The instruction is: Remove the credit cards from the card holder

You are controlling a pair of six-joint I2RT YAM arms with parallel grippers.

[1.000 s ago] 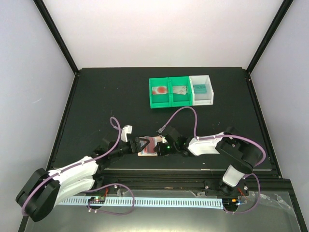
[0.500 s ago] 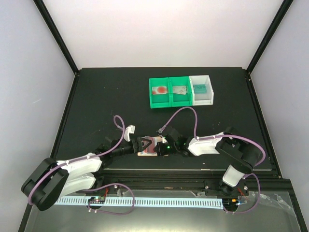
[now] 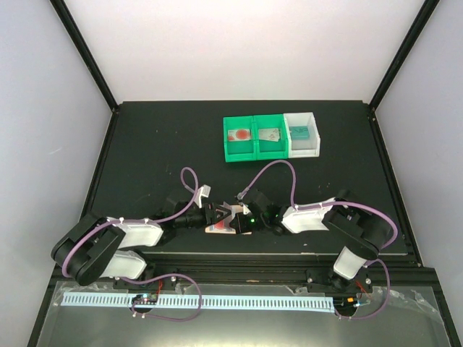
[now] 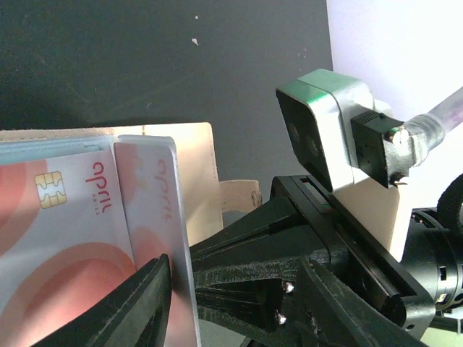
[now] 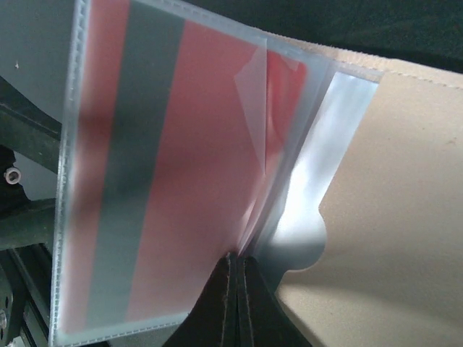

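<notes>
Now, with right jaws clamped on the card holder (image 5: 391, 181) near the front edge of the tabletop (image 3: 159, 144), settle the half-open left jaws squarely over the free edge of the red-blotched credit card (image 4: 72, 231), pinch firmly, then draw straight out of the sleeve (image 5: 145, 181).

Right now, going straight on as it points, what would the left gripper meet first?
Probably the red-blotched credit card in the card holder; the left gripper has its jaws at it.
</notes>
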